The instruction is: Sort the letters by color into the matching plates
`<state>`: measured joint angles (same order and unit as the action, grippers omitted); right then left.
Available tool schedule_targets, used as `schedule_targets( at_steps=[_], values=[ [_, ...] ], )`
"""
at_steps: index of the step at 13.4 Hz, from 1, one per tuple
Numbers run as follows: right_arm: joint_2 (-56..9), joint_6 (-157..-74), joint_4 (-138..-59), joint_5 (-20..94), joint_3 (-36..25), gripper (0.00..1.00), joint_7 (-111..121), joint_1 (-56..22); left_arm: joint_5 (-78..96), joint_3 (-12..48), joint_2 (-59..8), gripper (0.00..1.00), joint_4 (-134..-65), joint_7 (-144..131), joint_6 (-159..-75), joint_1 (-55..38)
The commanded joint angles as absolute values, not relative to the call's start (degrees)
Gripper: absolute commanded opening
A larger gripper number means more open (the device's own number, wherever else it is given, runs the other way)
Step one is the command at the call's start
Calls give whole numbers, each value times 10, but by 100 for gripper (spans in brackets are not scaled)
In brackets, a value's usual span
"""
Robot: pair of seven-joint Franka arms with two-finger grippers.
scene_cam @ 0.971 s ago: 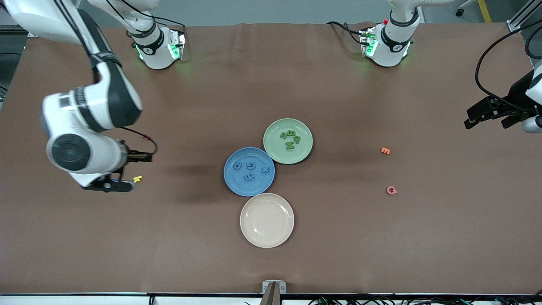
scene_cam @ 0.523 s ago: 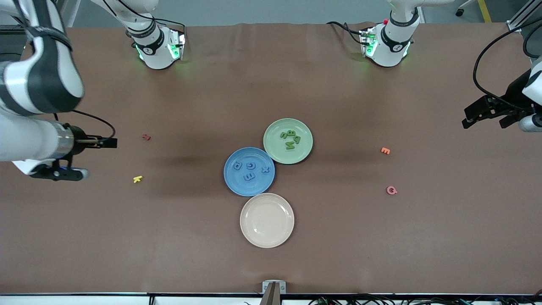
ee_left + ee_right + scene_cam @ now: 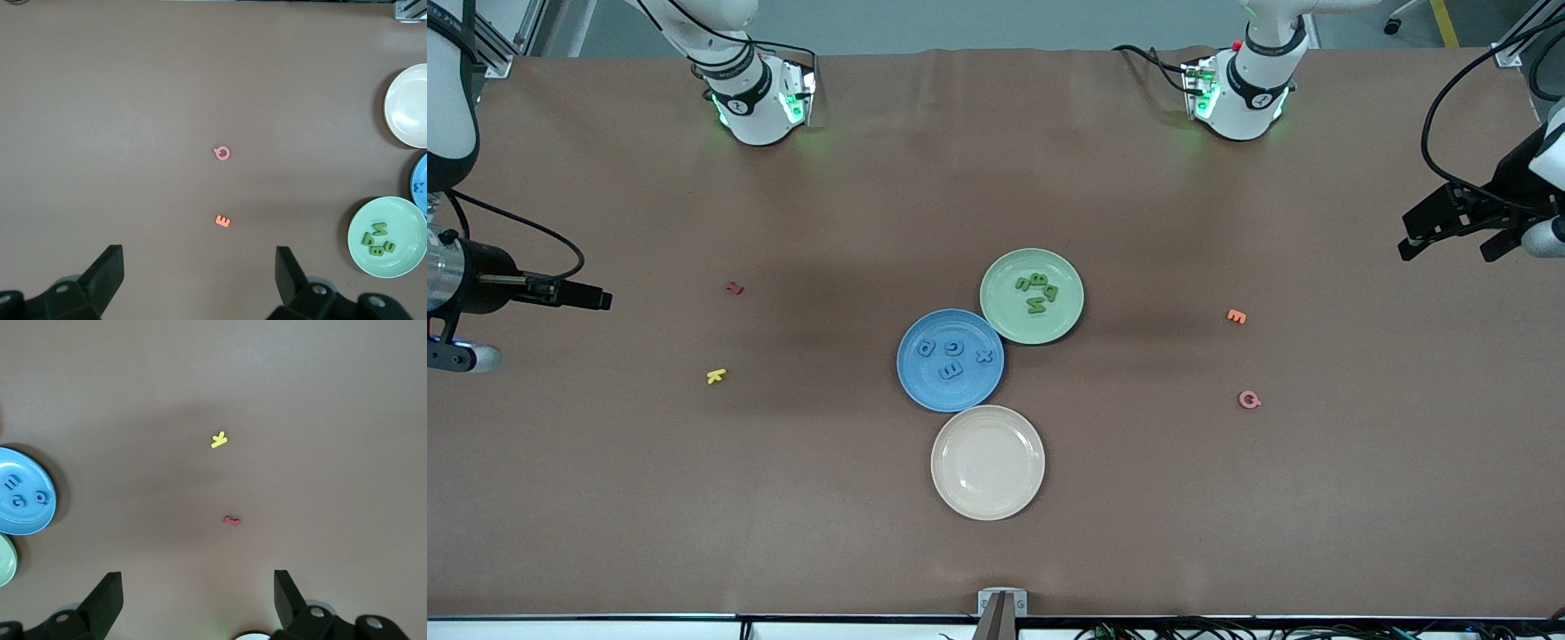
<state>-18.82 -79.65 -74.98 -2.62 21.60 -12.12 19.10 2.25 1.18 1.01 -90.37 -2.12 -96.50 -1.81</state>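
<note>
Sorting judged finished: four blue foam letters (image 3: 953, 357) in the round blue plate (image 3: 912, 384), four green foam letters (image 3: 1038, 292) in the pale green plate (image 3: 1001, 318), touching mid-table. Left gripper (image 3: 200, 283) and right gripper (image 3: 198, 607) spread empty over opposite table ends. Nothing left to pick.

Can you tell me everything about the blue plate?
The blue plate is round and shallow, smooth and a bit shiny, with a low raised rim. It lies flat on the brown table, near the middle. Four small dark blue foam letters lie inside it, spread apart. Its rim meets the green plate, which sits farther from the front camera, and the cream plate, which sits nearer. No pincer is near it.
</note>
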Motion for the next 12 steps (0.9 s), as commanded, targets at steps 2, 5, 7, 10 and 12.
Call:
schedule_targets(
  at_steps=[2,5,7,10,12],
  values=[
    [-161,-769,-747,-21,221,100,-133,191,14,11,11,100,-893,-23,-955,-18],
    [-129,-754,-759,-20,222,100,-127,191,18,11,11,100,-893,-22,-955,-18],
    [-109,-745,-763,-19,223,100,-125,190,18,11,11,100,-893,-23,-955,-18],
    [-78,-733,-772,-15,224,100,-103,192,18,11,11,100,-893,-23,-955,-18],
    [-59,-732,-787,-12,222,100,-82,193,18,11,12,100,-893,-23,-955,-18]
  ],
)
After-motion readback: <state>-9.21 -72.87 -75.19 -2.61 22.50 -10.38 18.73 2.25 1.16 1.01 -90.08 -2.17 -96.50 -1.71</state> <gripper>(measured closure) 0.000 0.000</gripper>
